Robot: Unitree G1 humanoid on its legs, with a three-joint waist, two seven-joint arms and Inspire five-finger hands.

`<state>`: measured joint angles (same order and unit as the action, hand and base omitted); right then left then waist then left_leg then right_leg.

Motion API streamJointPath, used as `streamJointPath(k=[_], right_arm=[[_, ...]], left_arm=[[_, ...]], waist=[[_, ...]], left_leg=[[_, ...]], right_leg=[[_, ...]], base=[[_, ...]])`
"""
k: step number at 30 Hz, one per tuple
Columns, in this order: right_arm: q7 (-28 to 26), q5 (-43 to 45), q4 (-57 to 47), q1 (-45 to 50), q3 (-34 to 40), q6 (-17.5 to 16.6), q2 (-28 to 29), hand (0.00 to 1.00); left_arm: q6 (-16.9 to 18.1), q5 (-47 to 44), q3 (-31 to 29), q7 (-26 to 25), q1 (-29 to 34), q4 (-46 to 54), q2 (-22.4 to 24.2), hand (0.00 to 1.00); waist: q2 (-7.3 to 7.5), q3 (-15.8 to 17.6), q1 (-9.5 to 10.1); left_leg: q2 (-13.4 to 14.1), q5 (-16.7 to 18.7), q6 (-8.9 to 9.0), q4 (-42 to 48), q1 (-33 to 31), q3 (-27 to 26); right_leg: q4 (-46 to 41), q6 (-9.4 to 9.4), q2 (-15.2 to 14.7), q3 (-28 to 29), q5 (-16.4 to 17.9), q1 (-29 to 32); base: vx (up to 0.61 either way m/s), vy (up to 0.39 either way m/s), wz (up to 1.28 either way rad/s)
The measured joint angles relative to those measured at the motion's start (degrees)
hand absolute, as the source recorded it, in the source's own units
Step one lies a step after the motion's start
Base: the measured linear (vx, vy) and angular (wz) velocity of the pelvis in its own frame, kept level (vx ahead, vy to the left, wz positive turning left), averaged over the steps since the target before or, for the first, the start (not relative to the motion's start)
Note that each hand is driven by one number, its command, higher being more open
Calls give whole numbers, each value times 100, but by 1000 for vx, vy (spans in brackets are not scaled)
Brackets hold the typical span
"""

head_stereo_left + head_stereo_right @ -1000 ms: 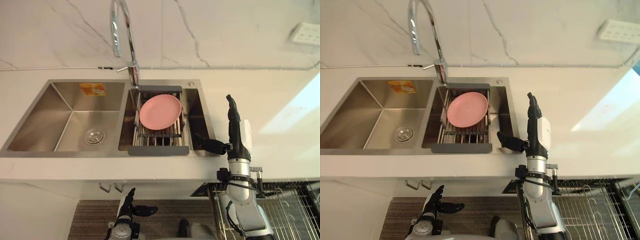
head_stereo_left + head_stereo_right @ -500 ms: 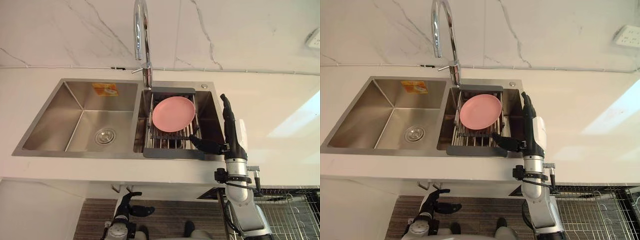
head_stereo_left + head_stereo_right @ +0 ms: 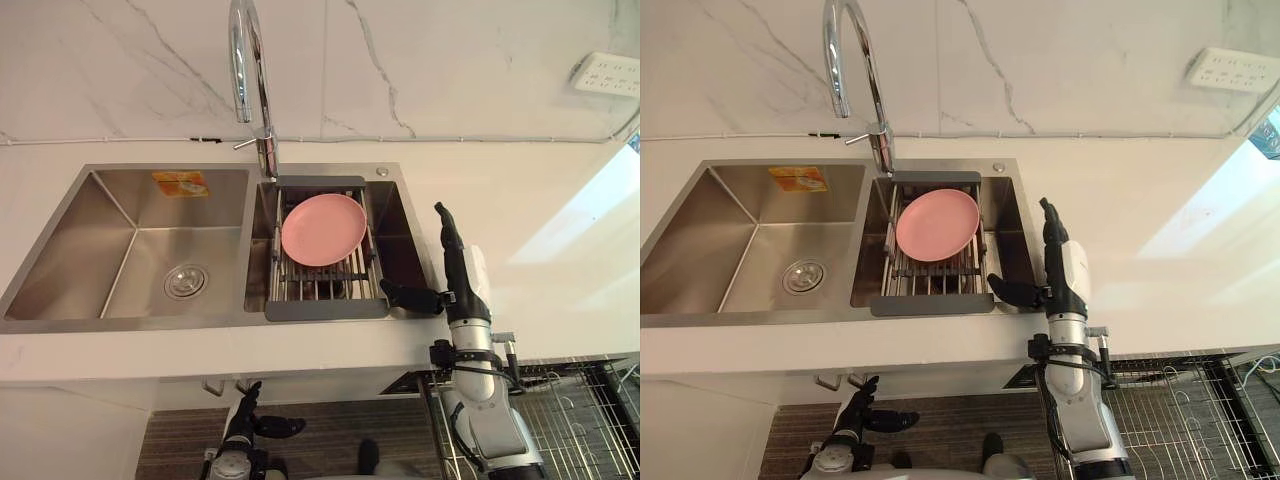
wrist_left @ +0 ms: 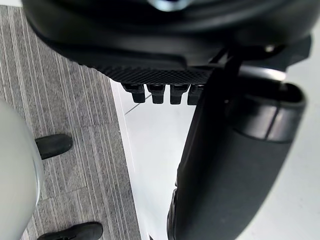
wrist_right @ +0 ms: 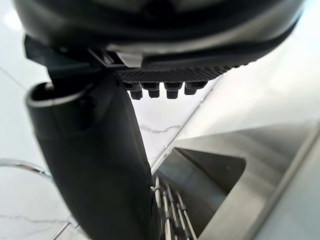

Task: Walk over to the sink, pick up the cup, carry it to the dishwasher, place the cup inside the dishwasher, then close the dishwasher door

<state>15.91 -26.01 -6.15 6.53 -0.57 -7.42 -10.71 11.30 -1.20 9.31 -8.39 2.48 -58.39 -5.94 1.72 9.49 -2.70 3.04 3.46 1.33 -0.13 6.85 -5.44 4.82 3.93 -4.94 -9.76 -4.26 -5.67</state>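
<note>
**Right hand spread at the sink's right basin; cup's place undetermined**

I found the right hand [image 3: 462,288] raised above the front right corner of the sink [image 3: 130,172]. Its fingers stood straight and pointed toward the wall. Its thumb was spread wide toward the right basin, with the tip just beside the front bar of the drying rack [image 3: 325,309]. The hand held nothing.

The rack spanned the right basin from front to back. A pink plate [image 3: 323,229] lay tilted on its rear half. The rack and plate covered most of that basin, and I could not tell where the cup lay.

The left basin carried an orange sticker [image 3: 181,183] on its back wall and a drain [image 3: 186,281] in its floor. The faucet [image 3: 247,75] rose from the ledge between the basins and curved forward.

The white tabletop [image 3: 540,215] ran to the right of the sink, with a wall socket [image 3: 608,72] above it.

Below the tabletop's front edge, at lower right, the wire dishwasher rack [image 3: 565,412] stood pulled out.

The left hand [image 3: 247,408] hung low over the striped floor [image 3: 330,440], its fingers relaxed, thumb apart, and it gripped nothing.
</note>
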Motion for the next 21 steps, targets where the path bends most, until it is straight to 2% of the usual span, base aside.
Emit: streamJointPath(k=[6, 11, 21], right_arm=[[-59, 36, -375, 73, 262, 28, -17, 100], [-173, 175, -432, 63, 256, 6, -52, 100], [-448, 179, -317, -284, 198, 5, -543, 100]], left_arm=[[-58, -4, 4, 254, 24, 2, -4, 100], [-79, -10, 3, 264, 55, 20, -23, 100], [-102, -69, -11, 386, 140, 16, -140, 100]], waist=[[-5, -21, -17], [-8, -60, -1], [-8, -80, 19]], left_leg=[[24, -13, 19, -165, 142, 49], [2, -39, 10, -189, 138, 91], [-9, -65, 4, -214, 124, 138]], right_leg=[[-1, 29, -14, -127, 22, -127], [-37, 53, -49, -177, 40, -129], [-39, 63, -82, -259, 46, -127]], base=[[-50, -11, 8], [-36, 2, 7], [-6, -3, 2]])
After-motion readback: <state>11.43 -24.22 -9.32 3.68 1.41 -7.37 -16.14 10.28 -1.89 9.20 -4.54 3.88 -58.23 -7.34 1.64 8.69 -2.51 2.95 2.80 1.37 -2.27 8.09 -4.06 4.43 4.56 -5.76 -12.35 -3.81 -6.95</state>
